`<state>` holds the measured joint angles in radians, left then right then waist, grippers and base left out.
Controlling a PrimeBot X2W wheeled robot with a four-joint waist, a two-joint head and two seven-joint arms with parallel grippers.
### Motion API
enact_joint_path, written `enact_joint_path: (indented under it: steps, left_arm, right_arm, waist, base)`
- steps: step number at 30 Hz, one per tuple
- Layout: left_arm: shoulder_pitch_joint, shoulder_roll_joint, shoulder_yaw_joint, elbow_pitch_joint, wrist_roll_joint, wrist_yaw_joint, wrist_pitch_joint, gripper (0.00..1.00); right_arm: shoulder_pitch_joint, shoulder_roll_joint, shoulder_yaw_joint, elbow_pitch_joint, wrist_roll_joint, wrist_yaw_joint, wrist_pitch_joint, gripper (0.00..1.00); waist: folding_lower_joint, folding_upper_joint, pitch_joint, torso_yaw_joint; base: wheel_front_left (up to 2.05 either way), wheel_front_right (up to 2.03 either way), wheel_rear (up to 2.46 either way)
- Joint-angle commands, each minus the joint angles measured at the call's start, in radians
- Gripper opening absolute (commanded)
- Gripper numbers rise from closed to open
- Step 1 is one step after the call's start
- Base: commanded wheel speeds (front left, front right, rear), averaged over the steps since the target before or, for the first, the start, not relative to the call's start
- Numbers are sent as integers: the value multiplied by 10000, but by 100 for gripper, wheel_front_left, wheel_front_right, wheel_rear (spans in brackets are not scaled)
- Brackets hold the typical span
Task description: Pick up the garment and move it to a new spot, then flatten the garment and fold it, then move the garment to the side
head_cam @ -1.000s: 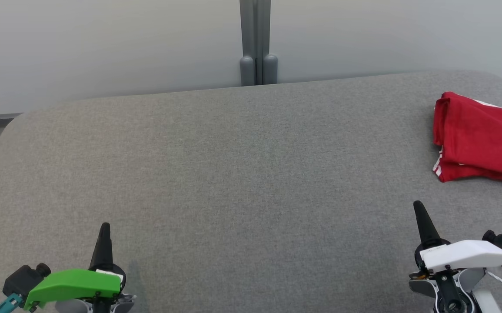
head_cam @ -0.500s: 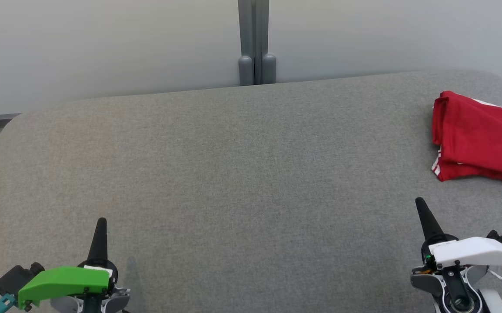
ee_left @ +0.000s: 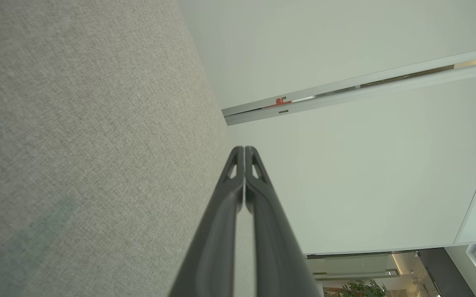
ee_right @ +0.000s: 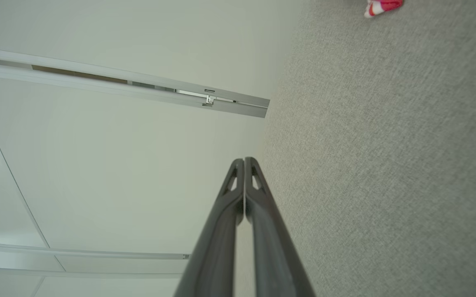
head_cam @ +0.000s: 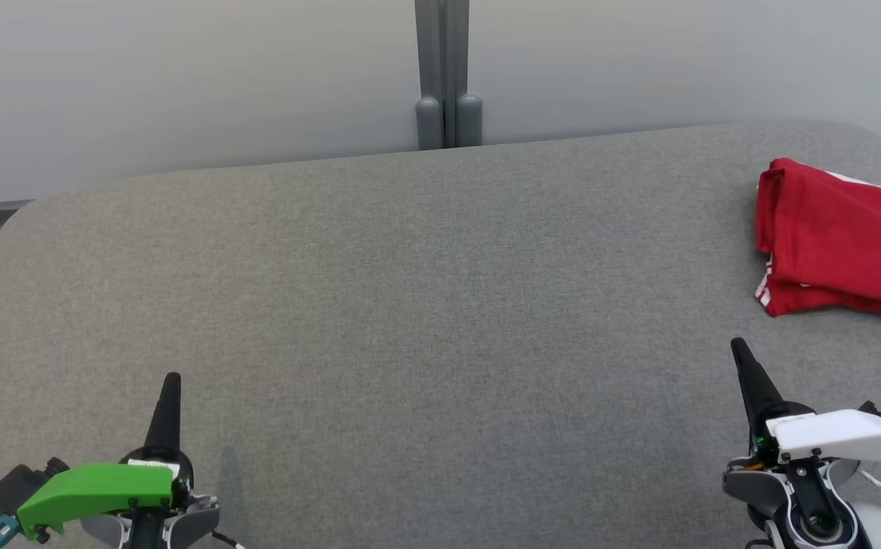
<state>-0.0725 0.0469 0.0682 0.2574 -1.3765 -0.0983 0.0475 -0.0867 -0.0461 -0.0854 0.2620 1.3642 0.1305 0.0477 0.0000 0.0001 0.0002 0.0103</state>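
Grey cushion [head_cam: 409,267], folded red garment [head_cam: 837,244] far right, fold facing left

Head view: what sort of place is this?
Likely an office or lab test area: a grey fabric-covered surface, pale partition panels joined by a grey post behind it, and a folded red jersey.

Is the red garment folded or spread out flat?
Folded. The red garment lies as a compact stack; doubled layers show along its left edge. Its right part runs out of frame.
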Motion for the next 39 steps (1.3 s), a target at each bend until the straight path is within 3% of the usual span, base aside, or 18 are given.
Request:
enact_joint_path:
  steps: [1,39]
  left_arm:
    - [-242,49,90,-97,-244,-86,63,0]
    - [-417,59,499,-130,-2371,-361,712,0]
  right_arm:
    - [-143,-51,-54,-98,244,5,71,0]
    - [-249,-62,-305,-202,2516,4,703,0]
  waist:
    - [0,-1,2,-4]
    - [0,-1,29,-103]
  base:
    - [0,0,0]
    - [0,0,0]
